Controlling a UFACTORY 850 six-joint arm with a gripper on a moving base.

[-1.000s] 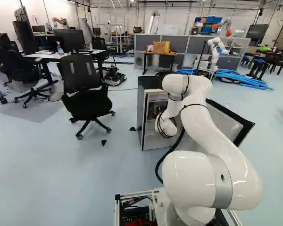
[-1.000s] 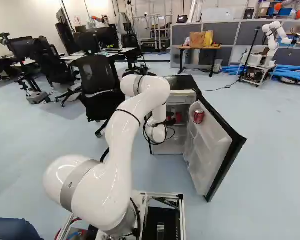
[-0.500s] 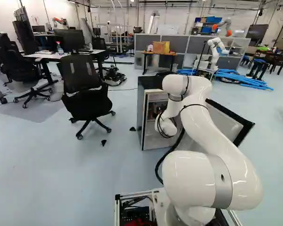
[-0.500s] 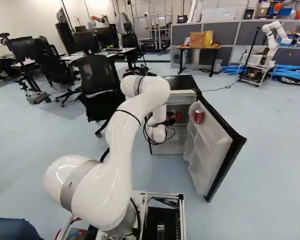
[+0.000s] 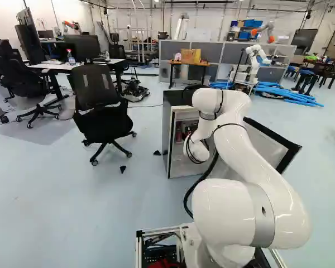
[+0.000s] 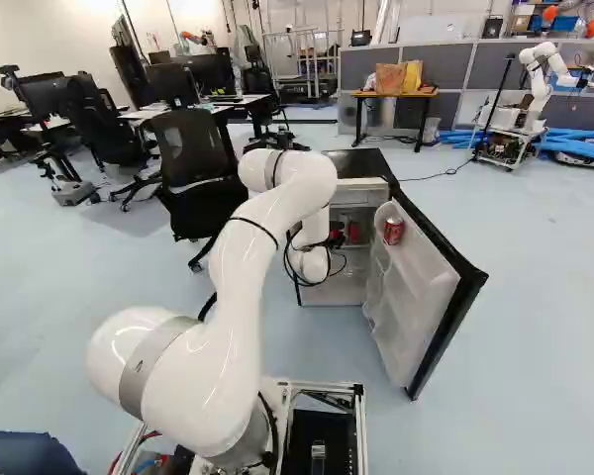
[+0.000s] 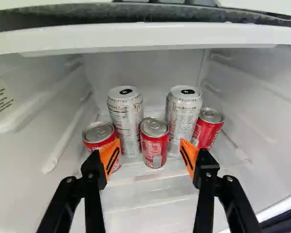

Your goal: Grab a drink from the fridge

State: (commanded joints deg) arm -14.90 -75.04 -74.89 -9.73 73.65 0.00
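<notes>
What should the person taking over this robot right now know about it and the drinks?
Gripper: open, holding nothing, facing the cans.
Drinks: inside the fridge, a red can is straight ahead of the gripper; two silver cans stand behind it, with a red can at each side. Another red can is in the door.
Done: door open, gripper lined up.
Left: grip one, probably the middle red can, and lift it out.

Perhaps shifted very slightly at the pincer [image 6: 336,237] inside the fridge [image 6: 361,164]; too small there to be sure.
</notes>
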